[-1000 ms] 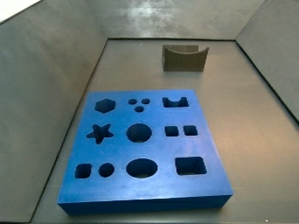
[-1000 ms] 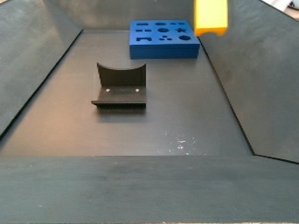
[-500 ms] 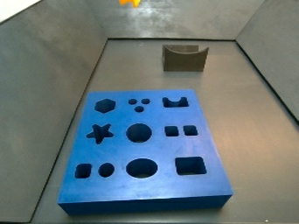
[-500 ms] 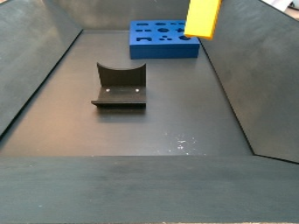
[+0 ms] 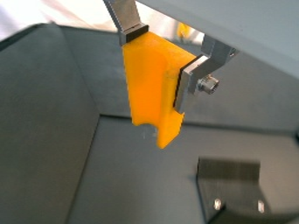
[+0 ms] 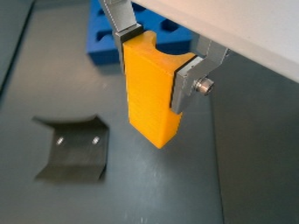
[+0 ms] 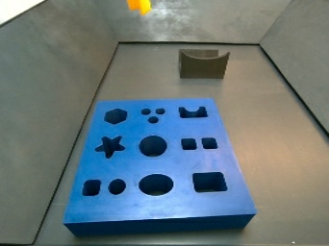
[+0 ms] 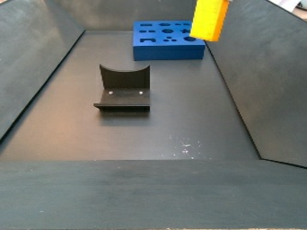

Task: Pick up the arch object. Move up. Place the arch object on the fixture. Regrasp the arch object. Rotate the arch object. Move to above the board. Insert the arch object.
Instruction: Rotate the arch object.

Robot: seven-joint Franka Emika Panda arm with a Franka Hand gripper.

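Observation:
My gripper is shut on the arch object, a yellow-orange block that hangs upright in the air between the two silver fingers. In a wrist view the arch notch shows at the gripped end. Both side views show the arch object high at the frame's edge, with the gripper itself out of frame. The fixture stands bare on the floor, apart from the block. The blue board lies flat with all its holes open; in a side view the block hangs in front of its near corner.
Dark sloping walls close in the floor on all sides. The fixture stands near the far wall, beyond the board's edge. The fixture and a corner of the board show below the held block.
The arch object has shifted slightly sideways towards the board in a side view and its tip has come into the top of the other. Fixture and board are unmoved.

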